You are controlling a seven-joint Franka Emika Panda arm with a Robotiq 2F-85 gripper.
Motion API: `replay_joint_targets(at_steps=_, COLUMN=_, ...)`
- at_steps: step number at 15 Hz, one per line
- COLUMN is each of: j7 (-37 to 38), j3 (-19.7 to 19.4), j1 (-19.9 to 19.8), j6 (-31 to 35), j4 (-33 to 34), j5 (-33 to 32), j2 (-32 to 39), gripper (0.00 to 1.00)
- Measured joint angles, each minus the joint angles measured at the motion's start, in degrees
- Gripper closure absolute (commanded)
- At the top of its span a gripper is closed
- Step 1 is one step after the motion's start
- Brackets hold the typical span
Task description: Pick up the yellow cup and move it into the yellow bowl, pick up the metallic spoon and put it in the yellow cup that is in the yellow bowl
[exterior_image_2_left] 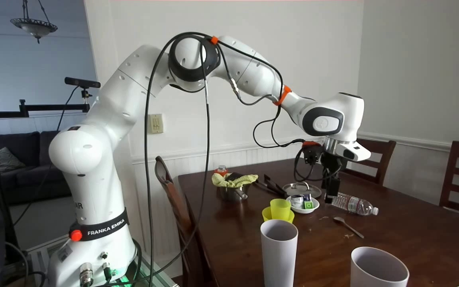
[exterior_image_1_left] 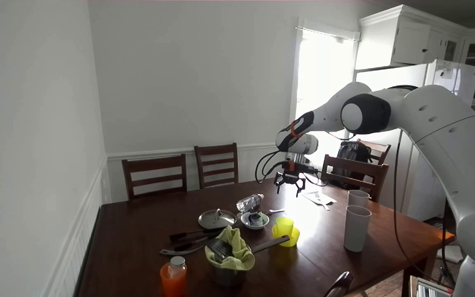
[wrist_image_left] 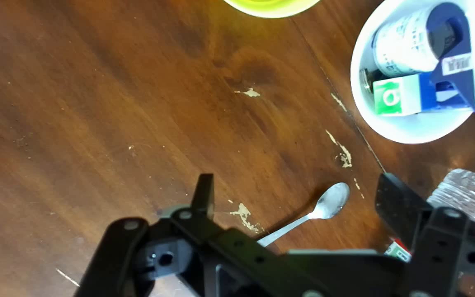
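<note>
"Above the wooden table (exterior_image_1_left: 138, 231), is the gripper (exterior_image_1_left: 288, 192) loaded?"

"No; its fingers (wrist_image_left: 204, 194) are spread. Within the yellow bowl (exterior_image_1_left: 292, 242), the yellow cup (exterior_image_2_left: 280, 209) is already set; from the table, the metal spoon (wrist_image_left: 319, 210) must be added."

Is dark wood table (wrist_image_left: 138, 103), pale-flecked. Carries yellow bowl (exterior_image_1_left: 290, 242), metallic spoon (wrist_image_left: 326, 206), white bowl (wrist_image_left: 410, 133), clear bottle (exterior_image_2_left: 355, 204) sideways, metal lid (exterior_image_1_left: 210, 218), pot (exterior_image_1_left: 227, 277), orange cup (exterior_image_1_left: 174, 284), two pale tumblers (exterior_image_1_left: 356, 233), black-handled utensils (exterior_image_1_left: 179, 236), white sheet (exterior_image_1_left: 330, 200).

In the lower left of an exterior view, the robot's black band (exterior_image_2_left: 101, 230) says FRANKA EMIKA; above it, the white arm (exterior_image_2_left: 92, 179) shows maybe "AR".
</note>
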Motion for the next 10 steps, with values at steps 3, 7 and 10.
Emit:
replay_joint_targets(at_steps=3, j7=0.44, j3=-0.08, j1=-0.03, j6=0.00, j4=0.71, j5=-0.02, j2=0.40, gripper=0.00)
replay_joint_targets(at_steps=7, j7=9.51, j3=-0.31, j1=-0.07, j6=2.34, j4=1.44, j5=1.18, j2=2.52, gripper=0.00)
replay_joint_targets(at_steps=10, j7=16.81, j3=-0.30, j1=0.23, j6=5.60, j4=3.83, j5=2.43, j2=6.14, gripper=0.00)
